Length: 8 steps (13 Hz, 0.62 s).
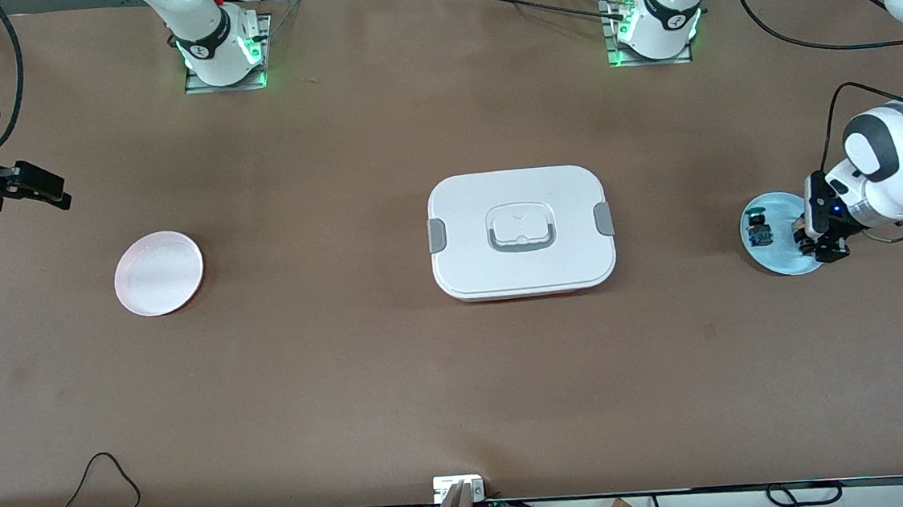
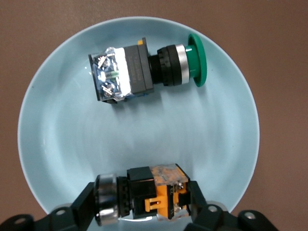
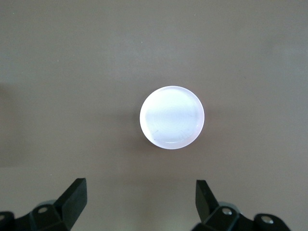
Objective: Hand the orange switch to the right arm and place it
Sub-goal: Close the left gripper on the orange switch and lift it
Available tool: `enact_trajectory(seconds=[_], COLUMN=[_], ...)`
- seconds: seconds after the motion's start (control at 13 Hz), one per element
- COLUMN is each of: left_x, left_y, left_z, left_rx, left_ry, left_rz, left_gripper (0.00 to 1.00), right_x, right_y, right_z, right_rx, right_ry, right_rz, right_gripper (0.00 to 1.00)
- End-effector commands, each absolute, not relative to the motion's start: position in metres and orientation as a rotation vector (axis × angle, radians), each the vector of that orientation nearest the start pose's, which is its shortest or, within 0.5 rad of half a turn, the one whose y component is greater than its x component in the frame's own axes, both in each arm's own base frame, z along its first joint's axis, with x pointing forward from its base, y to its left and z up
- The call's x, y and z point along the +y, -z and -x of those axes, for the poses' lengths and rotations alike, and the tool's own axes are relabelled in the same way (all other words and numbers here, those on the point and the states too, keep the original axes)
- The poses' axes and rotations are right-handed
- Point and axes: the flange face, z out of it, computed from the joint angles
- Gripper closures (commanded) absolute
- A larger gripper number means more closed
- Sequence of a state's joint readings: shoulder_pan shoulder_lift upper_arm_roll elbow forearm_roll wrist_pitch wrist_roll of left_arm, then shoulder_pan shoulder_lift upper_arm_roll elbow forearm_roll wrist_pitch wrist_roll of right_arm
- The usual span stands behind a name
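Note:
The orange switch (image 2: pixel 149 195) lies on its side on the pale blue plate (image 2: pixel 144 130), close to the rim. It has a black body, an orange clip and a silver collar. My left gripper (image 2: pixel 143 199) is down on that plate (image 1: pixel 782 261) at the left arm's end of the table, with one finger against each end of the switch. In the front view the left gripper (image 1: pixel 813 245) hides most of the switch. My right gripper (image 1: pixel 43 189) hangs open and holds nothing, above the table at the right arm's end. In its wrist view the right gripper (image 3: pixel 142 195) looks down on a pale pink plate (image 3: pixel 172 117).
A black-bodied part with a green cap (image 2: pixel 144 70) shares the blue plate, clear of the switch. A white lidded box (image 1: pixel 521 232) sits mid-table. The pale pink plate (image 1: pixel 158 272) lies toward the right arm's end. Cables run along the table edge nearest the front camera.

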<state>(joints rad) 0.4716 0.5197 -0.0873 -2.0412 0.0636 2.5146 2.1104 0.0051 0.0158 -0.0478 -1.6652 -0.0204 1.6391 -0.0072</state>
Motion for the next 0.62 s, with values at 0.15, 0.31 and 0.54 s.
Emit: enact_trajectory(seconds=[0.15, 0.31, 0.54], left_x=[0.222, 0.222, 0.207], left_y=[-0.187, -0.203, -0.232], left_z=[-0.549, -0.552, -0.569], left_rx=[2.490, 2.491, 2.591], left_ry=[0.037, 0.055, 0.083], left_rz=[2.007, 2.073, 2.157], left_gripper=[1.00, 1.00, 1.00], right_x=[-0.029, -0.029, -0.031], right_y=[-0.581, -0.581, -0.578], right_z=[-0.562, -0.562, -0.563], right_rx=[0.052, 0.050, 0.057], right_ry=[-0.061, -0.061, -0.065], right_rz=[3.148, 3.148, 3.146], right_gripper=[0.00, 0.00, 0.00])
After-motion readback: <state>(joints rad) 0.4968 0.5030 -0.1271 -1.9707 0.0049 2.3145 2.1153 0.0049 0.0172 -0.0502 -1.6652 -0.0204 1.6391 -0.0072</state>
